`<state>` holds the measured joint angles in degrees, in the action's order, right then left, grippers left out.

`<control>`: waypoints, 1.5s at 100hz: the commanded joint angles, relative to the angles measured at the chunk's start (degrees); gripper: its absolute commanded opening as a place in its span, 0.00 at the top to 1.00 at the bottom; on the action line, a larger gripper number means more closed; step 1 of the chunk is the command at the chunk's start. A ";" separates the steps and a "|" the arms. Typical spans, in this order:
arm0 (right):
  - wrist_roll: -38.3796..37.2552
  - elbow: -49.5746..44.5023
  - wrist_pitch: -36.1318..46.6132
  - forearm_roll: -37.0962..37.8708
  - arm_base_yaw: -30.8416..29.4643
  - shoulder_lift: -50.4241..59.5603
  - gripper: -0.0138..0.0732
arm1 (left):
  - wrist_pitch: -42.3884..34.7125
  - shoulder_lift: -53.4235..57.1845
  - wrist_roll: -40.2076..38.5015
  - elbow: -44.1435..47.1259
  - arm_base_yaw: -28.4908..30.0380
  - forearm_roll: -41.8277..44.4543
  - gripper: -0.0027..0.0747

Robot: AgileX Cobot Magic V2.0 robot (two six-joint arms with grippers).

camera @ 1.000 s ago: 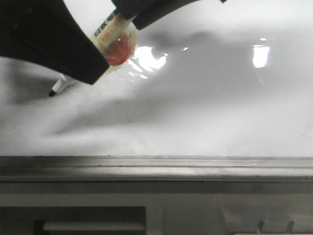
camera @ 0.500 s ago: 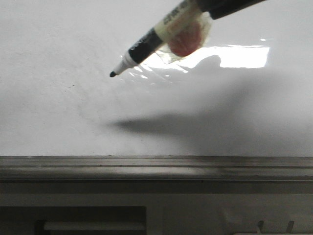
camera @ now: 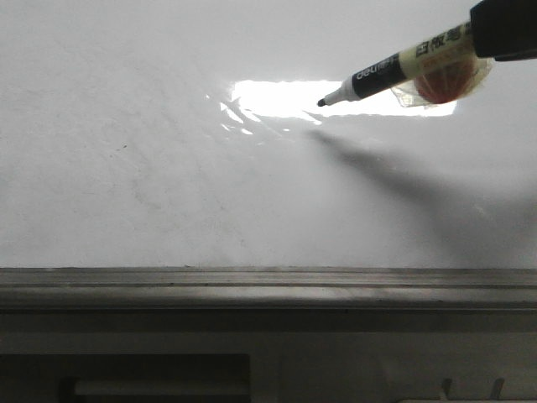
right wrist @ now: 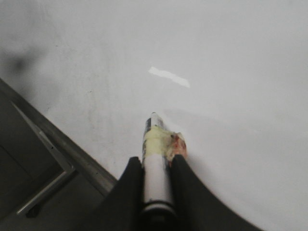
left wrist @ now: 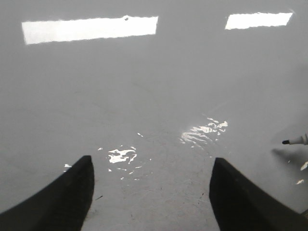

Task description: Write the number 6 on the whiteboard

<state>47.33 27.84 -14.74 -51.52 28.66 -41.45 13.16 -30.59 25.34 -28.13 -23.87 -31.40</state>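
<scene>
Nearest the camera in the front view, the grey metal ledge (camera: 268, 285) runs along the edge of the whiteboard (camera: 168, 185). Beyond the ledge the board lies bare, glossy white with faint smudges and a bright patch of glare; no number 6 shows on it, so the writing is not yet begun. Farther from the ledge, the marker (camera: 394, 71) hangs with its black tip above the board, beside the glare, clenched in the right gripper (right wrist: 158, 166), whose fingers grip its barrel by a yellowish tape wrap. The left gripper (left wrist: 151, 192) hovers over the board with fingers spread, holding nothing. To write well, the tip should probably come down gently and keep light, steady contact throughout the curl.
</scene>
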 commanded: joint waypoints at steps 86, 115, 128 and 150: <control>-0.82 1.17 0.81 -0.38 -0.12 -5.38 0.89 | -5.01 -0.13 -0.50 -1.67 0.19 -1.10 0.37; -1.60 2.16 6.00 -1.38 -0.02 -5.69 0.89 | -5.01 -0.13 -0.50 -1.67 0.19 -1.23 0.37; 0.24 4.11 -0.26 -1.38 0.12 -7.43 0.89 | -5.01 -0.13 -0.50 -1.67 0.19 -1.23 0.37; 1.35 4.76 -11.72 -0.56 0.12 -5.24 0.89 | -5.01 -0.13 -0.50 -1.67 0.19 -1.23 0.37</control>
<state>47.49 30.43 -23.43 -51.79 29.23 -48.42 12.20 -30.59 25.23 -28.13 -23.87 -31.61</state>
